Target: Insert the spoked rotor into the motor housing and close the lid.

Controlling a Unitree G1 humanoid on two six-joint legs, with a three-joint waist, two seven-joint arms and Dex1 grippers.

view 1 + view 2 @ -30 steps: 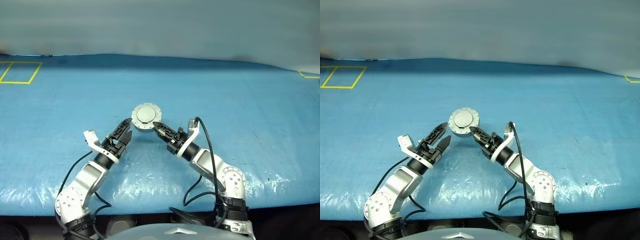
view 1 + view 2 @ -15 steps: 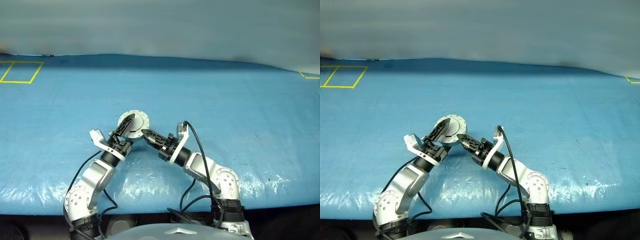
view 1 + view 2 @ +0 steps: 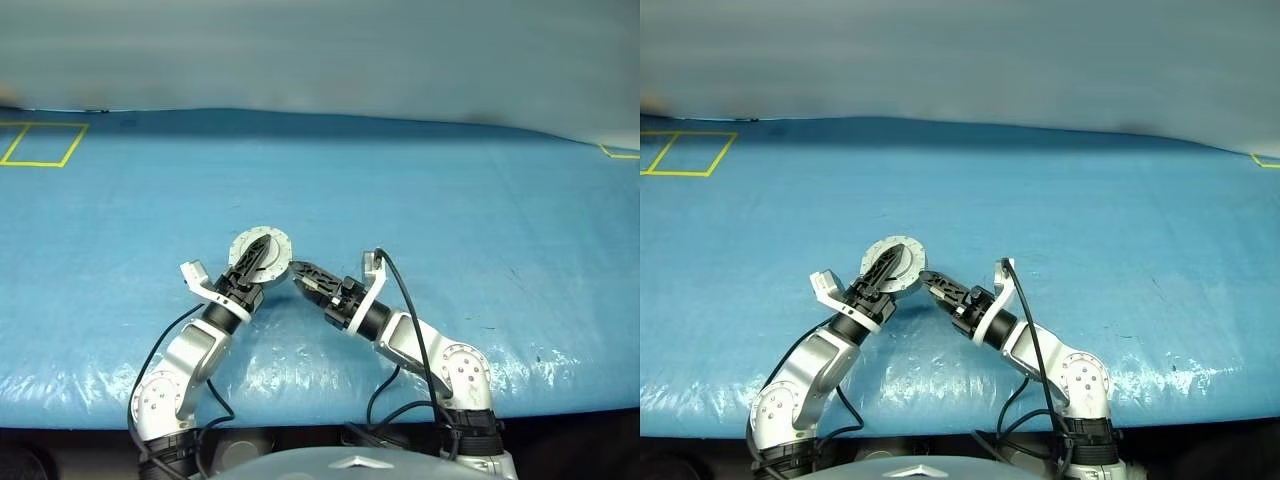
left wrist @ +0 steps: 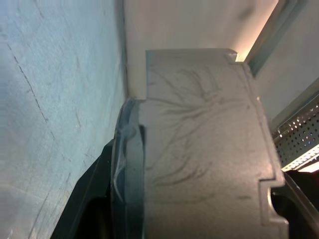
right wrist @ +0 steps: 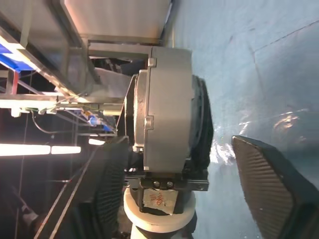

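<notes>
1. Head views: the closed motor housing, its lid facing us, has passed from our right gripper to our left gripper, held above the tabletop near its front edge. The handover looks done.
2. Left wrist view: left jaws pinch the housing.
3. Right wrist view: right jaws now spread, backed off. Lid shut; contents hidden.
</notes>
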